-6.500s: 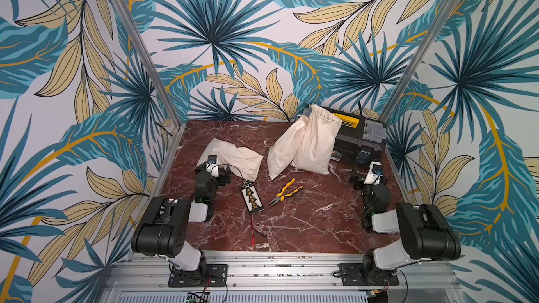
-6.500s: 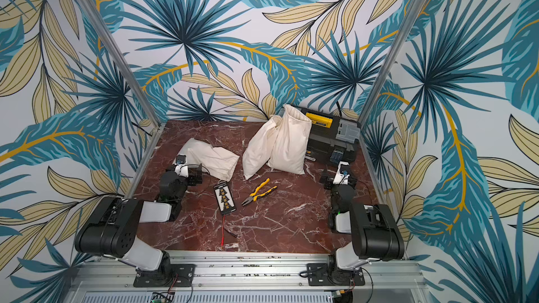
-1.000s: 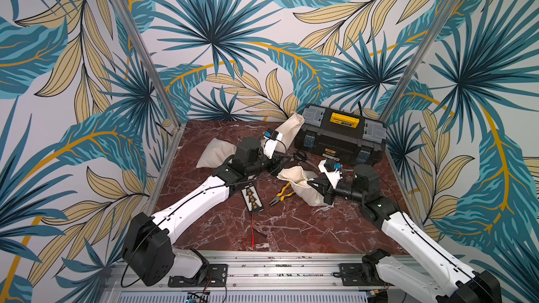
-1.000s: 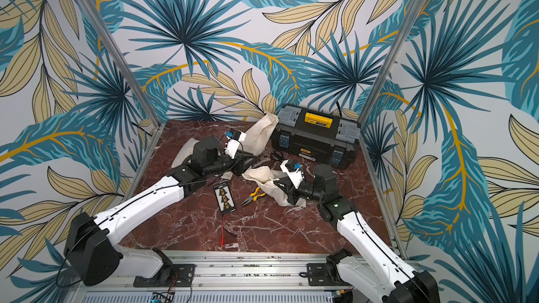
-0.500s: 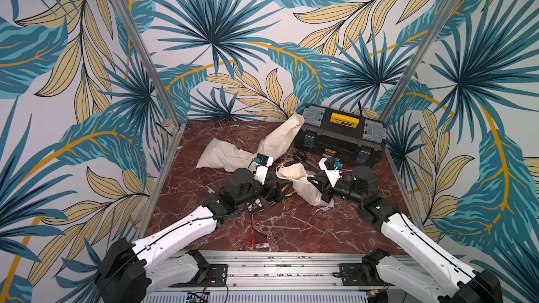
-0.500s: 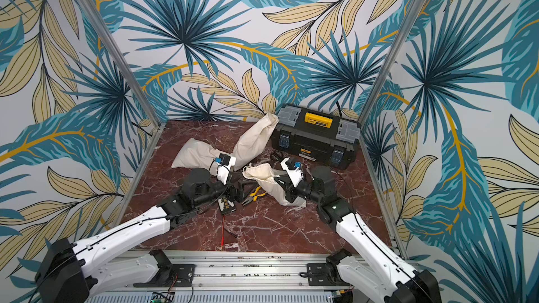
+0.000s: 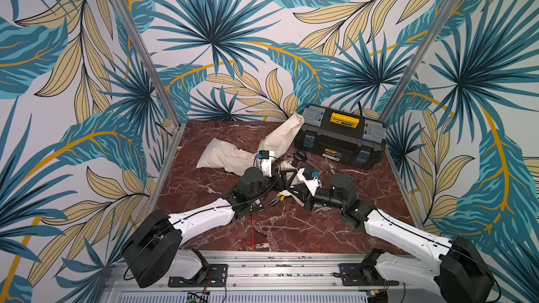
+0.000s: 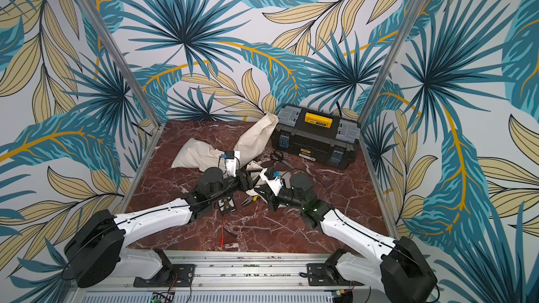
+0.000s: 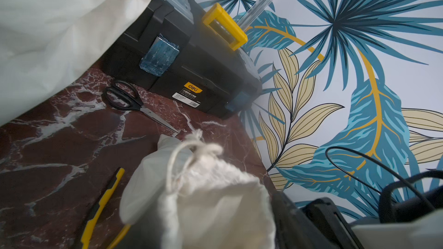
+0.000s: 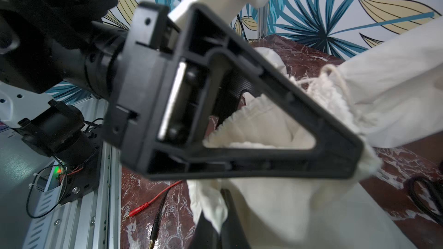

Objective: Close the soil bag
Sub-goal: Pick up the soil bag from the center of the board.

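**Boundaries.** The red marble tabletop was closed on three sides by leaf-patterned walls, with an aluminium post at each back corner. An aluminium rail ran along the near edge. Free room lay in the near half of the top, to either side of the arms. The back right was taken by the toolbox.

**Count.**
- Three cream cloth bags
- One toolbox
- One pair of scissors
- One pair of yellow-handled pliers
- One red test lead
- One small black flat item, part-hidden under the left arm and not identifiable

**Task item.** The soil bag, the smallest of the three, was near the middle of the top between the two grippers. Its mouth was puckered, with the drawstring looped at the neck. One large sack lay flat behind it toward the left wall. The other leaned on the toolbox.

**Grippers.** The right gripper was pressed together, pinching a fold of the soil bag's cloth. The left gripper sat at the bag's mouth. Only one finger showed, side-on, so I could not tell whether its jaws were spread or closed.

**Surface.** The scissors lay in front of the toolbox, and the pliers lay just beside the soil bag's near side
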Robot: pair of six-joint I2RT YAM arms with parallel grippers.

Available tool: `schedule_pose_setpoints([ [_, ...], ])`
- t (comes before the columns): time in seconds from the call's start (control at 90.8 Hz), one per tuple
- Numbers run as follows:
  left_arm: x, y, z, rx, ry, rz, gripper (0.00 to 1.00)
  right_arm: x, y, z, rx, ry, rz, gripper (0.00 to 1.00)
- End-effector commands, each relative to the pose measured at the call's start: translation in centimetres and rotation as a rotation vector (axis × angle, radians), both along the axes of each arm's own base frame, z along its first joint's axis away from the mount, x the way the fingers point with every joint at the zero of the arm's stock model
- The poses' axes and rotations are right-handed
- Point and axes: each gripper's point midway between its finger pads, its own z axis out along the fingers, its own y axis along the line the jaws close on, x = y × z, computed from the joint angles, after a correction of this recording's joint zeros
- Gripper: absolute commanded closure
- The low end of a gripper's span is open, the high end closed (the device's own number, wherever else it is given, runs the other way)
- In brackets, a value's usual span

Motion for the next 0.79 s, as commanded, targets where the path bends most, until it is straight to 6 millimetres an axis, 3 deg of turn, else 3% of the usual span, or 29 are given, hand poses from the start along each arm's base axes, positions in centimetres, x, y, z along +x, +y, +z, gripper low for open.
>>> schedule_pose_setpoints([
  [0.0, 0.8, -0.2, 3.1, -0.051, -0.092, 0.021, 0.65, 0.7, 0.4, 1.9, 0.082, -0.058, -0.04, 0.98],
  [0.11, 2.4, 0.6, 4.6, 0.023, -0.155, 0.032, 1.0, 1.2, -0.1, 3.2, 0.097, -0.103, -0.076, 0.86],
  [0.176, 4.0, 1.4, 5.9, 0.09, -0.201, 0.018, 1.0, 1.5, -0.7, 4.4, 0.097, -0.139, -0.111, 0.76],
  [0.264, 5.9, 2.0, 9.3, 0.165, -0.304, -0.017, 1.0, 2.0, -1.8, 6.0, 0.095, -0.183, -0.173, 0.64],
  [0.407, 7.5, 2.3, 11.4, 0.344, -0.412, -0.186, 1.0, 2.6, -4.0, 8.9, 0.104, -0.278, -0.275, 0.42],
  [0.452, 7.6, 2.1, 11.9, 0.368, -0.438, -0.26, 1.0, 3.0, -4.7, 9.6, 0.101, -0.307, -0.315, 0.39],
  [0.628, 5.7, 1.5, 13.0, 0.467, -0.526, -0.494, 1.0, 5.1, -7.2, 11.9, 0.058, -0.397, -0.465, 0.38],
  [0.782, 2.5, 0.3, 11.9, 0.434, -0.524, -0.669, 1.0, 7.5, -9.2, 12.1, 0.028, -0.433, -0.562, 0.33],
])
